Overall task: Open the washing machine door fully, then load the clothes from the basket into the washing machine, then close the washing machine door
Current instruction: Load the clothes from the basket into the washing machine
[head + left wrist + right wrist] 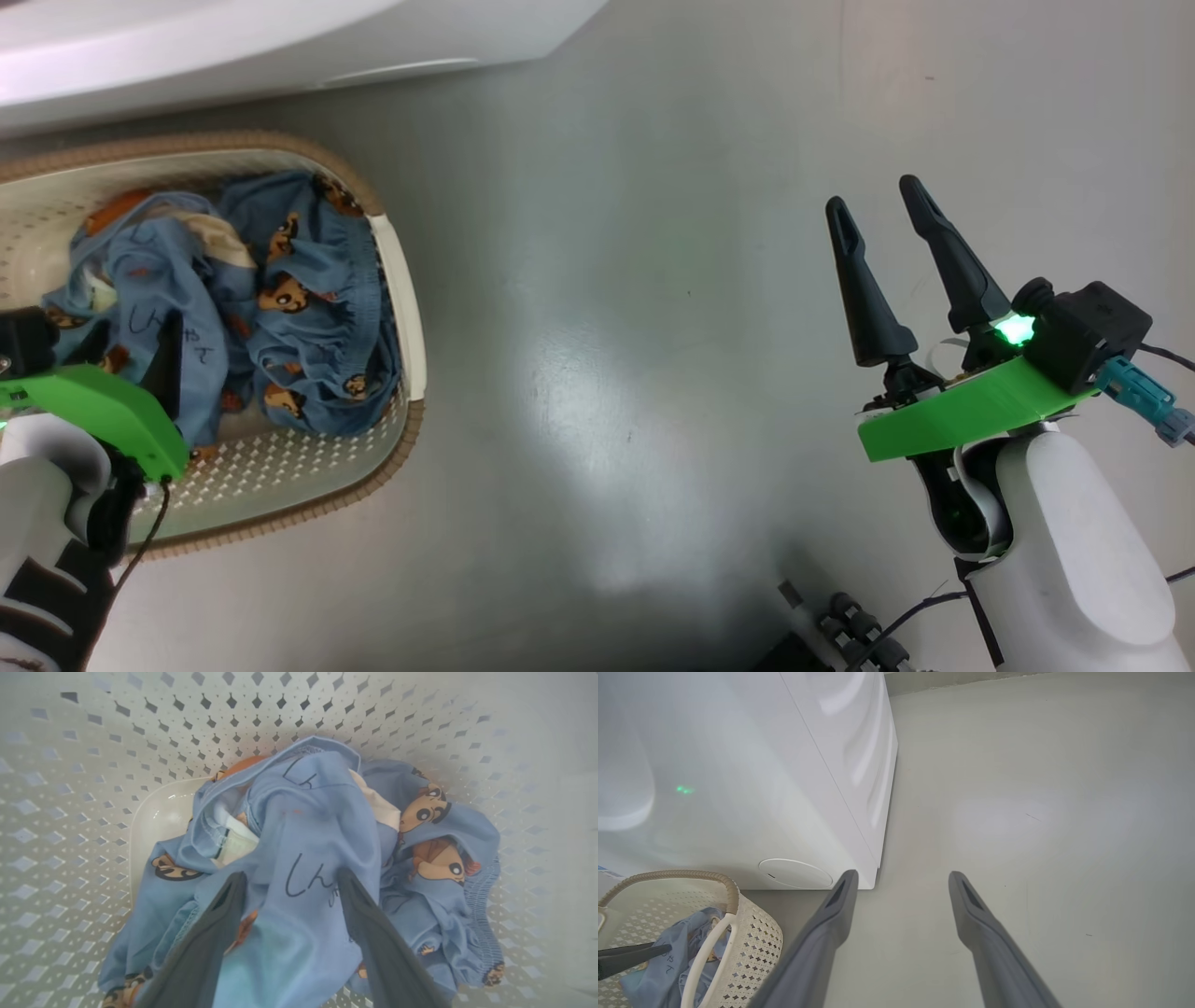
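Both hands are spread. Your left hand (290,873) straddles a fold of the bear-print clothes (308,826) inside the basket (280,142), at frame left. Your right hand (878,196) hovers empty, lower right. This looks like the loading step: pinch the fold, then lift.

Glossy grey floor (653,373), basket (280,467) beside washing machine (738,788), seemingly just apart

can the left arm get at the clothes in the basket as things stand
Probably yes: the left gripper is down inside the basket, jaws open, a finger on each side of a fold of the clothes, and nothing lies over them.
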Available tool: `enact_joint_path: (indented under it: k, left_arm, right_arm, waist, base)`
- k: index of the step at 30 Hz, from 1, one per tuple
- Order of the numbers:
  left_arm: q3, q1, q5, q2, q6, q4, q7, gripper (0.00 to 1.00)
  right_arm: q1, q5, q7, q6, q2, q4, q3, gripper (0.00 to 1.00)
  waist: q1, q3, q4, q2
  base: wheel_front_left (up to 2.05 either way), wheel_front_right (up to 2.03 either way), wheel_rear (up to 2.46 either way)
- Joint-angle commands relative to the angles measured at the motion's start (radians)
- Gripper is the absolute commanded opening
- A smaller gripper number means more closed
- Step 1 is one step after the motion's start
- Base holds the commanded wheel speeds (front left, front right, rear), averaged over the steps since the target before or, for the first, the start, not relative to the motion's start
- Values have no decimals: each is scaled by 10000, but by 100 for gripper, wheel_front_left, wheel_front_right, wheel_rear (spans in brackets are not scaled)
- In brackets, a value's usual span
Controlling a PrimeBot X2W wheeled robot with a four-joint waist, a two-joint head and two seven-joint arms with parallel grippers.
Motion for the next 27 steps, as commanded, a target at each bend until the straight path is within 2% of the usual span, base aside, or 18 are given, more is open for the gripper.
enact_joint_path:
  k: [1, 14, 15, 16, 17, 18, 27]
  left_arm:
    - [42, -18, -197, 463, -15, 37, 40, 100]
    - [-1007, -153, -1594, 608, -15, -408, 767, 100]
    - [-1092, -167, -1679, 620, -15, -399, 823, 89]
    - [-1172, -185, -1755, 633, -15, -393, 845, 49]
    - [-1244, -203, -1832, 643, -15, -387, 852, 28]
    - [-1311, -221, -1910, 648, -15, -379, 850, 0]
    - [-1739, -212, -2708, 579, -15, -447, 368, 0]
  right_arm:
    - [178, -54, -74, 14, 25, -256, 249, 100]
    - [196, -114, -74, 14, 61, -354, 253, 100]
    - [189, -115, -74, 14, 64, -359, 251, 100]
    - [185, -117, -74, 14, 67, -366, 245, 100]
    - [182, -119, -74, 14, 68, -374, 239, 100]
    - [181, -122, -74, 14, 70, -381, 232, 100]
    - [123, -116, -74, 14, 102, -319, 125, 100]
  waist:
    - [0, 90, -71, 0]
    - [0, 217, -186, 0]
    - [0, 210, -197, 0]
    - [0, 202, -204, 0]
    - [0, 193, -208, 0]
    - [0, 184, -211, 0]
    - [0, -224, -59, 0]
  base:
    - [0, 0, 0]
    - [0, 0, 0]
    - [0, 0, 0]
    - [0, 0, 0]
    - [0, 0, 0]
    - [0, 0, 0]
    - [0, 0, 0]
